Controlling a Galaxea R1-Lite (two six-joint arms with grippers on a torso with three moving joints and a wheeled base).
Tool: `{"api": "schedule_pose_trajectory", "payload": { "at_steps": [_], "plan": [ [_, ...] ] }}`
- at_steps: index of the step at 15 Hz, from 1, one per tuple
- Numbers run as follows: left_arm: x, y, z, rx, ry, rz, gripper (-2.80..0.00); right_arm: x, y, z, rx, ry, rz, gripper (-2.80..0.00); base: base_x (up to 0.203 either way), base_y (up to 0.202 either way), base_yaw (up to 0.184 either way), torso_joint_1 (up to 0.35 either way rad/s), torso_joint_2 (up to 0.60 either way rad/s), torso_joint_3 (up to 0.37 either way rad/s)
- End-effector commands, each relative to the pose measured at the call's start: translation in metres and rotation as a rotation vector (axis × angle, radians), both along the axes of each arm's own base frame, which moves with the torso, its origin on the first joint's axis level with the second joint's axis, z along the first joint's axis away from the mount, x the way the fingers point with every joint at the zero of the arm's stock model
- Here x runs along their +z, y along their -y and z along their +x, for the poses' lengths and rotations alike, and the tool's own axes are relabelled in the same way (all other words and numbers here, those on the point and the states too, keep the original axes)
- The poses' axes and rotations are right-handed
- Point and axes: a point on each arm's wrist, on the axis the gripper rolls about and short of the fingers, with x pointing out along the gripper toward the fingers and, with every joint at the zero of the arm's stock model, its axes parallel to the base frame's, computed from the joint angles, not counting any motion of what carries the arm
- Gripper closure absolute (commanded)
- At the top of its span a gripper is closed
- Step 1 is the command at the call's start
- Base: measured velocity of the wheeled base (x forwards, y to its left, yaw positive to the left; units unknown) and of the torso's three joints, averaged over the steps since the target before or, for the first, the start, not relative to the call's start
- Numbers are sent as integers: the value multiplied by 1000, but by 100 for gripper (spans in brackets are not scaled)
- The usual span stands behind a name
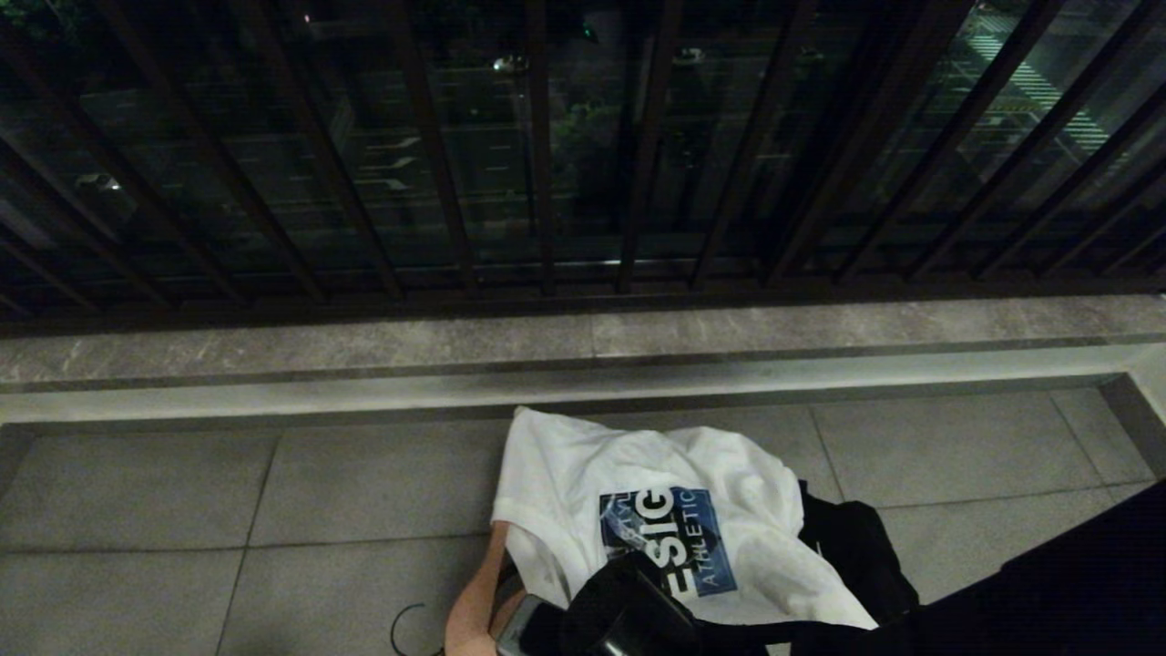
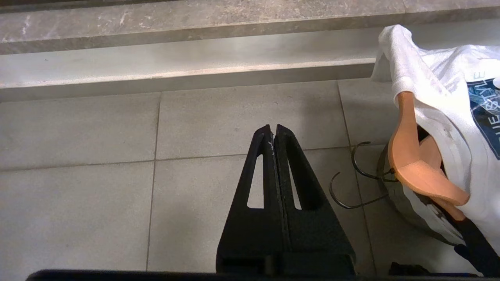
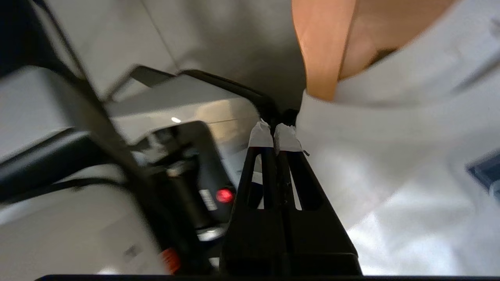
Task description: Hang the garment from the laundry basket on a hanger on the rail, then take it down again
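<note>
Balcony floor of large grey square tiles [image 1: 182,510]: laid across the lower half of the head view, bounded at 12 o'clock by a raised grey stone kerb [image 1: 583,351].

Dark metal railing of slanted vertical bars [image 1: 547,146]: mounted above the kerb, filling the upper half of the head view.

White cotton T-shirt with a blue rectangular chest print [image 1: 638,510]: found heaped low and centre in the head view, draped over a dark bundle [image 1: 856,547] at its 3 o'clock. Whether the round laundry basket lies beneath cannot be told.

Right gripper [image 3: 273,134]: black, white-taped fingertips pressed together, nothing clamped. The T-shirt [image 3: 390,164] is seen just beside the tips, at their 3 o'clock in the wrist picture; contact cannot be judged. A blurred grey and black machine body fills the other side of that view.

Left gripper [image 2: 272,130]: black fingers shut flat against each other, empty, held over bare tile. The T-shirt [image 2: 441,97] lies well apart, at 2 o'clock of the tips.

Orange-brown wooden hangers [image 2: 410,156]: lodged inside the shirt's edge, with thin dark wire hooks [image 2: 351,187] projecting onto the floor between garment and left gripper.
</note>
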Motion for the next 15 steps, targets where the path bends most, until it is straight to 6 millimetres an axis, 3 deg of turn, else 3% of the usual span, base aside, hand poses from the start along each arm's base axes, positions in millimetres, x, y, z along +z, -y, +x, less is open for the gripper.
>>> {"api": "schedule_pose_trajectory", "payload": {
  "at_steps": [1,4,9,13,14,15],
  "plan": [
    [0,0,0,1,-1,0,0,-19,-10,4,27,4,-46,0,0,0,0,0,0,0],
    [-1,0,0,0,-2,0,0,-35,-24,12,81,38,-84,0,0,0,0,0,0,0],
    [0,0,0,0,0,0,0,-48,-30,20,160,128,-136,0,0,0,0,0,0,0],
    [-1,0,0,0,-2,0,0,-43,-39,37,173,208,-93,0,0,0,0,0,0,0],
    [0,0,0,1,-1,0,0,-39,-38,36,172,216,-87,-280,0,0,0,0,0,0],
    [0,0,0,1,-1,0,0,-34,-37,36,162,230,-95,-280,0,0,0,0,0,0]
  ]
}}
